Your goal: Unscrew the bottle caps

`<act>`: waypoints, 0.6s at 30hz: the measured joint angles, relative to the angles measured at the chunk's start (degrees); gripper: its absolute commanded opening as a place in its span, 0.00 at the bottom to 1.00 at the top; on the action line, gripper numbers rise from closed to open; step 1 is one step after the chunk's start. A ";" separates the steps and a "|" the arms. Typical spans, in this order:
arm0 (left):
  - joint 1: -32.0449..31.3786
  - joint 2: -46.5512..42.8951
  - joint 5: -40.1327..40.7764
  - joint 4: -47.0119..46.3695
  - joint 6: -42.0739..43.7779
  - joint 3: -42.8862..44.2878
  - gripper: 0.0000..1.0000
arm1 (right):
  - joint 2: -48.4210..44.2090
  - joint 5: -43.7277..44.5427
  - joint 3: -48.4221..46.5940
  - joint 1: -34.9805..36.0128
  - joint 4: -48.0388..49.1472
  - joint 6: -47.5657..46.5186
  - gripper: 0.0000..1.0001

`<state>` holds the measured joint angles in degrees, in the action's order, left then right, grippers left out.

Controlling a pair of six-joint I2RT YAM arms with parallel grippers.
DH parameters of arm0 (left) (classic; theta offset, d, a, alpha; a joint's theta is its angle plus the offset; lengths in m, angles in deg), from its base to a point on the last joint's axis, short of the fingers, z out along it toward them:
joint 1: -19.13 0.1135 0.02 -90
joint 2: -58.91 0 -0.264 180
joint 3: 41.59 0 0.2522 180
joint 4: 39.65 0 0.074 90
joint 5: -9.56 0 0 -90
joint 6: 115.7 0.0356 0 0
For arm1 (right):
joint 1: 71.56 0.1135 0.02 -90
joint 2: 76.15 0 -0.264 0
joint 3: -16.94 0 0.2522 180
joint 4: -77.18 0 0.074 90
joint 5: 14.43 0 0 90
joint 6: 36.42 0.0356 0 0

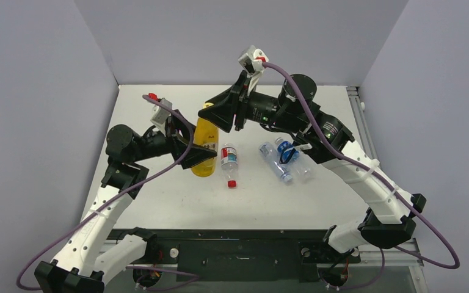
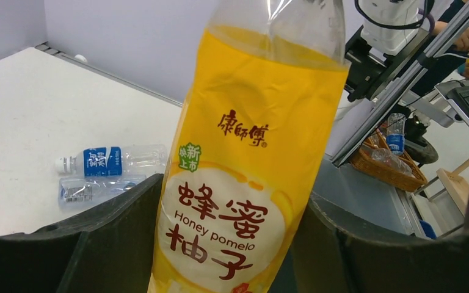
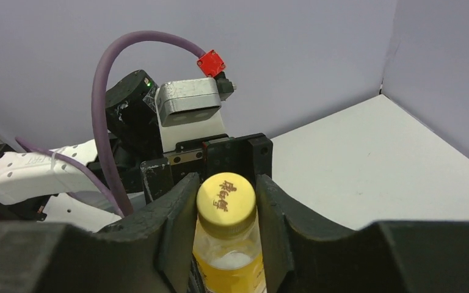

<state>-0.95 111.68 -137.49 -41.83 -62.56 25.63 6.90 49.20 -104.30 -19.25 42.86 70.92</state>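
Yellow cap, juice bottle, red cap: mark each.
yellow cap point(image 3: 226, 194), right wrist view, centre of its printed top
juice bottle point(image 2: 244, 159), left wrist view, middle of its label
red cap point(image 1: 232, 183), top view, cap's middle

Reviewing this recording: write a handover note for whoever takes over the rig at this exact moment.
Left gripper: shut on the yellow-orange plastic juice bottle, holding its body upright.
Right gripper: shut on that bottle's round yellow plastic cap, which is on the neck.
Lying on the white table: the clear bottle with red-white label, red cap on; the clear blue-label bottle, white cap on; the plain clear bottle, cap not clearly visible.
Done: no cap seen off.
Left: twist off the yellow cap, then do the other three bottles.
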 measured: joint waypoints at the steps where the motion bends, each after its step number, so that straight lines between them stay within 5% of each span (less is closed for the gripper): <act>1: -0.07 0.00 0.02 -0.11 0.00 0.00 0.00 | -0.13 1.18 0.00 0.37 -0.24 -0.07 0.69; 2: -0.09 0.07 0.20 -0.07 0.22 0.00 0.00 | -0.24 3.76 0.00 1.11 -0.52 0.26 0.76; 7: -0.13 -0.09 7.23 2.36 7.37 0.00 0.00 | -0.35 25.46 -0.28 5.90 -2.99 0.48 0.80; 12: -1.11 -1.20 17.70 4.63 16.90 -1.07 0.00 | 3.17 39.74 -6.80 8.83 -8.13 3.45 0.70; 18: -3.50 -1.60 25.44 6.71 23.63 -2.82 0.00 | 8.70 45.72 -13.09 10.84 -10.78 5.33 0.55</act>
<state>-4.45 110.08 -112.05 -35.12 -38.93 22.81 15.60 94.92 -117.39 -8.41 32.09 76.25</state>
